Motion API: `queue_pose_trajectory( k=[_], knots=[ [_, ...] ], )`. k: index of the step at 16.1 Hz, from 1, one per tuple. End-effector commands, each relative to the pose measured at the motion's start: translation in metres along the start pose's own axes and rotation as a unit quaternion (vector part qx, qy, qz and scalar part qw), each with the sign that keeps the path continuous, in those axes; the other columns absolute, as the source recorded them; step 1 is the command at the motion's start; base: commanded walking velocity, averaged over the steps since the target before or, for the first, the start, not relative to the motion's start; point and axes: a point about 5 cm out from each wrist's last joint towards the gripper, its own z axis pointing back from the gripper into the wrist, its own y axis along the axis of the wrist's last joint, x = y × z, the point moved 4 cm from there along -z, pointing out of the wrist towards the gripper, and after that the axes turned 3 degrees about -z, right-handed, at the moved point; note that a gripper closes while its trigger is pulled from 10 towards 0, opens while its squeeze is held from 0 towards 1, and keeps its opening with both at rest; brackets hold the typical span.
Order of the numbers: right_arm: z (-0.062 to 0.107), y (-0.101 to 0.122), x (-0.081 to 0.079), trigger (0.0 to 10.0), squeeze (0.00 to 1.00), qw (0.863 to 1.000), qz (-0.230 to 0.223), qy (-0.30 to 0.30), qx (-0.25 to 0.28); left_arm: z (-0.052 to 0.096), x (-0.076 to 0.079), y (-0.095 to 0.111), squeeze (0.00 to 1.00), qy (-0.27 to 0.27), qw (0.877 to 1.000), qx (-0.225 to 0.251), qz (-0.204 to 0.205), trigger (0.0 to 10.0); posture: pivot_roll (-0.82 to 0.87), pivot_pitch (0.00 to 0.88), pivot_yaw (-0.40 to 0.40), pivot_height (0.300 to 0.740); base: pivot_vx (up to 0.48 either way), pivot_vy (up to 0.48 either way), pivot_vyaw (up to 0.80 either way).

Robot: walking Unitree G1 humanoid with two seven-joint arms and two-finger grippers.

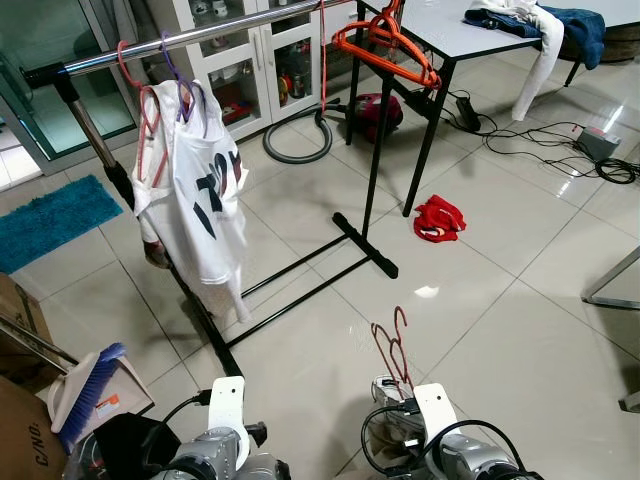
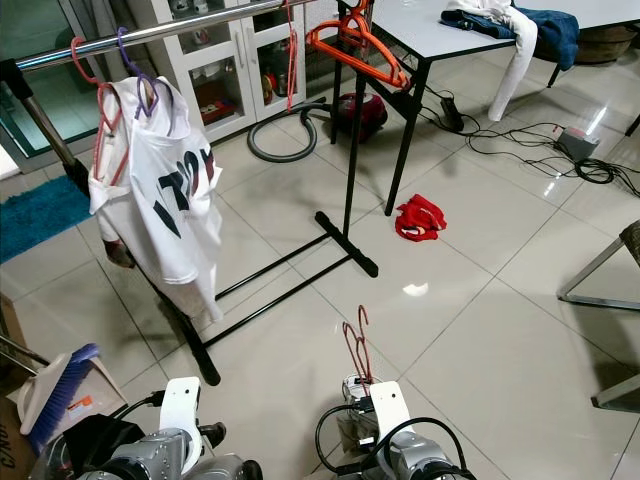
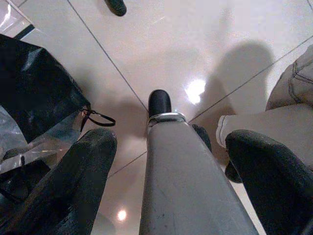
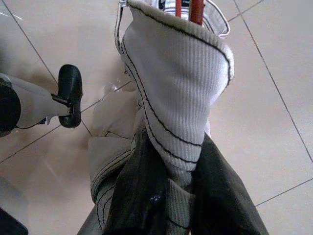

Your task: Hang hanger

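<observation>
Standing well back from the garment rack (image 1: pixel 200 35), the robot has the task barely begun: nothing from its own grasp hangs on the rail yet.

- Garment rack: black frame, silver rail, feet on the tiled floor (image 1: pixel 520 330). Already on the rail are a white shirt (image 1: pixel 200 190) on a purple hanger, pink hangers beside it, and an orange hanger (image 1: pixel 385 45) near the far end (none of these is the carried item).
- Worktop (image 1: pixel 450 35): grey top, black legs, behind the rack, with clothes draped over its edge.
- Red cloth (image 1: pixel 440 218): lying on the floor near the worktop leg.
- Broom (image 1: pixel 90 385): blue bristles, at the robot's left, next to a cardboard box (image 1: pixel 25 440).
- Right hand (image 4: pixel 168 161): closed on a pale ribbed garment (image 4: pixel 178 88), which wraps the dark red hanger (image 1: pixel 393 345). The hook stands up in front of the robot, low and well apart from the rail.
- Left hand (image 3: pixel 168 161): fingers spread wide, holding nothing, pointing down at the floor.

Remaining, as judged: approach the rack, raise the hanger to the rail, and set its hook over a free stretch between the shirt and the orange hanger.

Writing: the shirt carries large dark characters, folded and unreadable; the box shows partial print, perhaps "C/NO."; a small orange label by the broom is too small to read.
</observation>
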Motion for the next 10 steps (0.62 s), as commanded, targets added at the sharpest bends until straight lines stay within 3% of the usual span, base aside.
queue_pose_trajectory(
  k=[1, 10],
  knots=[
    [0.0, -0.0019, 0.0005, 10.0, 0.0, 1.0, 0.002, -0.001, -0.006, 0.0001, -0.0004, 0.0006, 0.0, -0.007, 1.0, -0.001, -0.003, 10.0, -0.09, 0.0, 0.04, 0.74, 0.0, 0.0, 0.0],
    [-0.0001, 0.001, -0.0011, 10.0, 0.0, 1.0, 0.008, 0.001, -0.002, 0.0003, -0.0013, 0.0034, 0.0, -0.011, 1.0, 0.003, -0.008, 10.0, -0.08, 0.0, 0.032, 0.74, 0.0, 0.0, 0.0]
  ],
)
